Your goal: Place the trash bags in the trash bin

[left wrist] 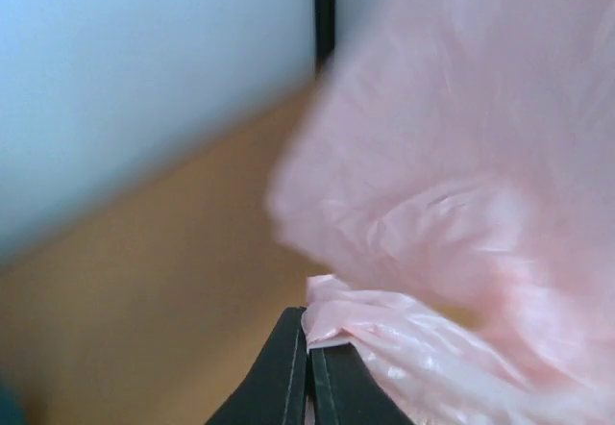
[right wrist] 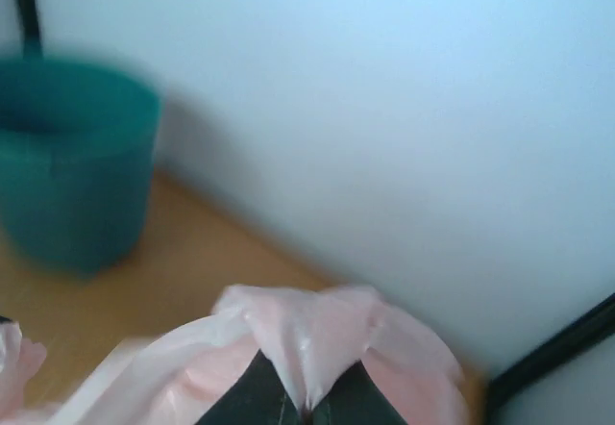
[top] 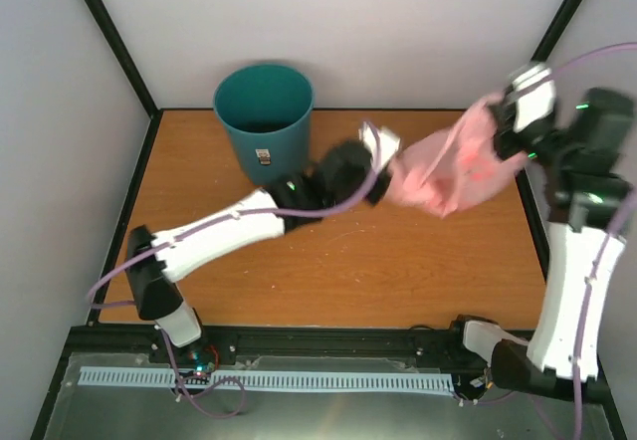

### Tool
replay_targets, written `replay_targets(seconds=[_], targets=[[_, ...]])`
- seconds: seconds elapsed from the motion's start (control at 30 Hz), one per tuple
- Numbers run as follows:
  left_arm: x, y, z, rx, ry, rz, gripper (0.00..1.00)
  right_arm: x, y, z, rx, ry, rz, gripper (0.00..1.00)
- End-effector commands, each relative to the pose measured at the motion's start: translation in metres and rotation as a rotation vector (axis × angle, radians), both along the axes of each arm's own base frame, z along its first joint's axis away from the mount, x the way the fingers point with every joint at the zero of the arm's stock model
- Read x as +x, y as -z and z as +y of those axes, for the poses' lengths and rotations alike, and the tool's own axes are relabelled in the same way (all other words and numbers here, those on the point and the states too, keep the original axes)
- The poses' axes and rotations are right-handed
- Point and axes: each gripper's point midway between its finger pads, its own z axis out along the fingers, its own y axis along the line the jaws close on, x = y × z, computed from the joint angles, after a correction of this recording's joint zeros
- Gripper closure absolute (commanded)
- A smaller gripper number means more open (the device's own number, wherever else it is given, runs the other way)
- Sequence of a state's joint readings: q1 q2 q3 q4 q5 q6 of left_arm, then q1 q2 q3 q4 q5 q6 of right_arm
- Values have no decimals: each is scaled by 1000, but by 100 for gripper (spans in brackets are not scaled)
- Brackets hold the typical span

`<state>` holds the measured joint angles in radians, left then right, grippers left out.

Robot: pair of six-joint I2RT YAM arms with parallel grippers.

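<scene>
We hold the pink trash bag [top: 453,171] aloft over the desk [top: 348,261], at about three o'clock from the teal trash bin [top: 264,111], left fingers [left wrist: 284,377] and right fingers [right wrist: 245,398] each clamped on an edge, seemingly (wrist views are blurred) to spread it for lowering into the bin

Even bright light; wrist views blurred, overhead fairly sharp.

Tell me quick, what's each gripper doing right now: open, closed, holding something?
Left gripper: closed, pinching one edge of the pink trash bag.
Right gripper: closed, pinching the same bag's other edge.
</scene>
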<state>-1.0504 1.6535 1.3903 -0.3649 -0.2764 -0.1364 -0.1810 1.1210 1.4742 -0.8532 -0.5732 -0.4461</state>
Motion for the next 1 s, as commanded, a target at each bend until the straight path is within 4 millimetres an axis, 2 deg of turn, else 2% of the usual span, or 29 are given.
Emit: replay_targets(seconds=[0.0, 0.03, 0.07, 0.1, 0.13, 0.17, 0.23, 0.3, 0.37, 0.4, 0.43, 0.5, 0.67, 0.8, 0.83, 0.97], targets=[[-44, -347, 33, -509, 60, -464, 99, -108, -210, 23, -54, -13, -495, 97], [-58, -369, 33, -548, 109, -484, 99, -123, -229, 25, -62, -7, -551, 97], [-67, -375, 29, -572, 149, -475, 99, -127, -232, 24, -60, 0, -567, 97], [-67, -366, 22, -566, 167, -452, 99, -125, -225, 24, -51, 0, -561, 97], [-63, -342, 14, -529, 162, -428, 99, -113, -200, 23, -36, -6, -511, 97], [-53, -310, 7, -478, 134, -402, 99, -99, -173, 22, -27, -10, -471, 97], [-28, -218, -3, -353, 54, -331, 99, -61, -88, 12, -6, 10, -329, 97], [-12, -111, -7, -265, 37, -166, 99, -31, 14, 3, -27, 22, -158, 97], [-13, -37, -6, -234, 44, -22, 99, -17, 103, -6, -75, 29, -6, 97], [-16, -12, -2, -212, 37, 15, 99, -17, 135, -9, -92, 34, 52, 97], [-20, 7, 1, -196, 33, 44, 99, -18, 157, -10, -102, 31, 94, 97], [-26, 27, 8, -182, 35, 66, 99, -29, 179, -6, -106, 1, 144, 97], [-30, 43, 19, -170, 15, 77, 99, -48, 184, -2, -148, -31, 136, 97], [-32, 55, 21, -168, 7, 102, 99, -63, 199, 1, -169, -55, 174, 97], [-33, 57, 22, -170, 3, 110, 99, -66, 204, 2, -178, -68, 189, 95], [-37, 58, 27, -206, -3, 123, 99, -75, 221, -7, -236, -48, 253, 64]])
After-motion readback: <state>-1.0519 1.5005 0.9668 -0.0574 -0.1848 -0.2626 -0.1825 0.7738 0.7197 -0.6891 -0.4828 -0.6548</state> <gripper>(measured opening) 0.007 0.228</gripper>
